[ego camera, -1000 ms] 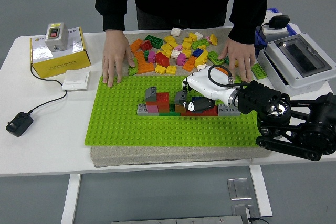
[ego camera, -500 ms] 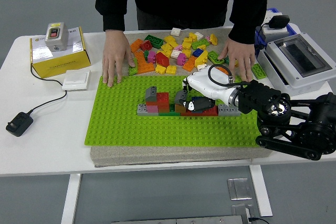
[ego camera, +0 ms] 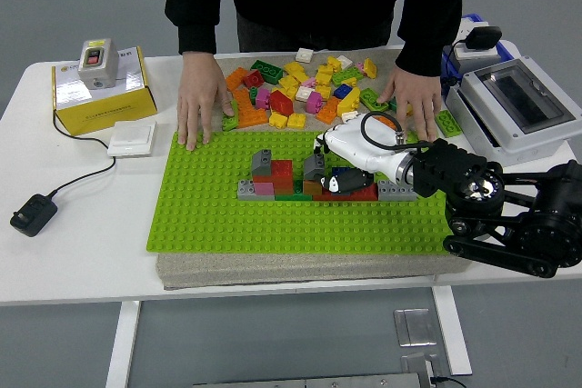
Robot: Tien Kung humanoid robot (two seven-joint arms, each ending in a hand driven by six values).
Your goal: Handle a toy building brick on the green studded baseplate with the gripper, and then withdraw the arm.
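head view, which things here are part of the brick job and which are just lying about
In the job:
green baseplate
brick build
right hand on the build
loose bricks

Lying about:
yellow box
white switch
black adapter
grey enclosure

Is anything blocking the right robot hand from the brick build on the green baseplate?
Nothing visible does. The right robot hand is already at the brick build on the green baseplate, fingers over its right part. The person's hands rest at the baseplate's far edge, clear of the build.
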